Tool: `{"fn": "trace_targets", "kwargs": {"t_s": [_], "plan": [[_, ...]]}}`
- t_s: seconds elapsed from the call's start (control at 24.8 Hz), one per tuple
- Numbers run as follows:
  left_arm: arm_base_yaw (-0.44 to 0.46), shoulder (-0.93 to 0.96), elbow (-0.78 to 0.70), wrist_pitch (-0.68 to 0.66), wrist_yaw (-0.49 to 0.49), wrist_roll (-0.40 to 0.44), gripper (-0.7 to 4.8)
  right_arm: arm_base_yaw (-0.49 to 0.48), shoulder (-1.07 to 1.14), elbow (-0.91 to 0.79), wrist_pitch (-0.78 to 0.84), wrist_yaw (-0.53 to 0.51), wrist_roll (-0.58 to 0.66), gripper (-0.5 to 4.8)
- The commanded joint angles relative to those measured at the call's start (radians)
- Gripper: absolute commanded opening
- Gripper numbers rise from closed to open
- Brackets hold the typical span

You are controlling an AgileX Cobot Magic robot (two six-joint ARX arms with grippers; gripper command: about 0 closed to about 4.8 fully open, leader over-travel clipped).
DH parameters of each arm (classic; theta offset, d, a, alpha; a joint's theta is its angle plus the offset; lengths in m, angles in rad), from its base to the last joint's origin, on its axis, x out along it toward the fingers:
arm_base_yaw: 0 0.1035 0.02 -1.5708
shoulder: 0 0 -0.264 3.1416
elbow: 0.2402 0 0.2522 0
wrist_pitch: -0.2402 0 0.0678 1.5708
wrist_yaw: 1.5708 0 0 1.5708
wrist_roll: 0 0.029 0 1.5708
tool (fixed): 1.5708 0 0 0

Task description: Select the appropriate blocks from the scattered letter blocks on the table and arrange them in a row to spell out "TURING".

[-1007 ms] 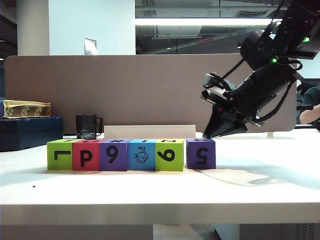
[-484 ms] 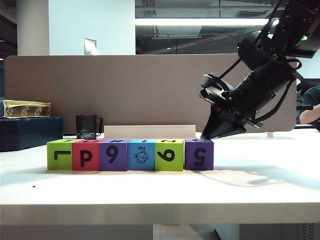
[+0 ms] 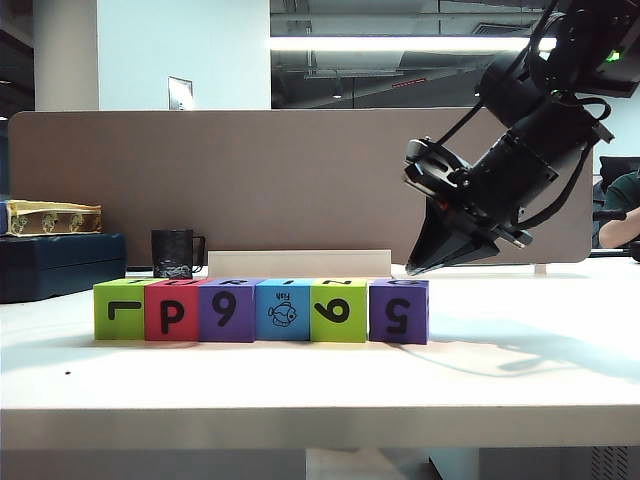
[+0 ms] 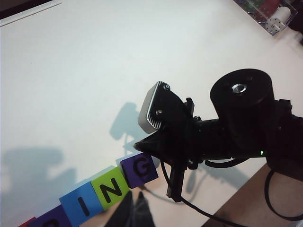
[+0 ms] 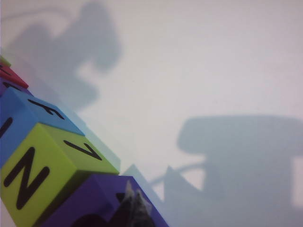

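Note:
Six letter blocks stand in a row on the table (image 3: 300, 390): lime green (image 3: 118, 309), red-pink (image 3: 171, 311), purple (image 3: 226, 311), light blue with a fish (image 3: 283, 310), lime green (image 3: 338, 311) and purple (image 3: 398, 311). My right gripper (image 3: 420, 268) is shut, its tip just above and behind the right-end purple block and holding nothing. The right wrist view shows that gripper (image 5: 131, 191) over the purple block (image 5: 94, 203), beside the green N block (image 5: 42, 175). My left gripper (image 4: 135, 204) is shut and empty, held high above the table.
A black mug (image 3: 173, 253) and a low white strip (image 3: 298, 263) stand behind the row, before the brown-grey divider (image 3: 250, 180). A dark blue box (image 3: 60, 262) lies at the far left. A clear box of small parts (image 4: 270, 12) sits at a table corner.
The right-end purple block has slid left, closing most of its gap to the green block. My right gripper has lifted slightly away from it.

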Motion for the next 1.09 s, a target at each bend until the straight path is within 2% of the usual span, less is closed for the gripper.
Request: {"fn": "trace_targets", "kwargs": {"t_s": [0.04, 0.2, 0.28, 0.48, 0.64, 0.81, 1.09], "plan": [[0.000, -0.002, 0.003, -0.004, 0.004, 0.005, -0.06, 0.001, -0.021, 0.002, -0.024, 0.009, -0.003, -0.01], [0.000, -0.002, 0.003, -0.004, 0.001, 0.019, -0.06, 0.000, -0.066, 0.002, -0.089, 0.139, -0.003, -0.01], [0.000, -0.002, 0.003, -0.004, 0.001, 0.019, -0.06, 0.000, -0.086, 0.002, -0.149, 0.163, -0.003, -0.01], [0.000, -0.002, 0.003, -0.004, 0.001, 0.023, -0.06, 0.006, -0.085, 0.001, -0.278, 0.148, -0.003, -0.01], [-0.001, -0.002, 0.003, -0.004, 0.001, 0.023, -0.06, 0.016, -0.085, 0.001, -0.263, 0.143, -0.003, -0.01], [-0.001, -0.002, 0.003, -0.004, 0.002, 0.022, -0.06, 0.017, -0.085, 0.001, -0.249, 0.089, -0.003, -0.01], [-0.002, -0.002, 0.003, -0.004, 0.012, 0.019, -0.06, 0.017, -0.085, 0.001, -0.223, 0.083, -0.003, -0.01]]}}
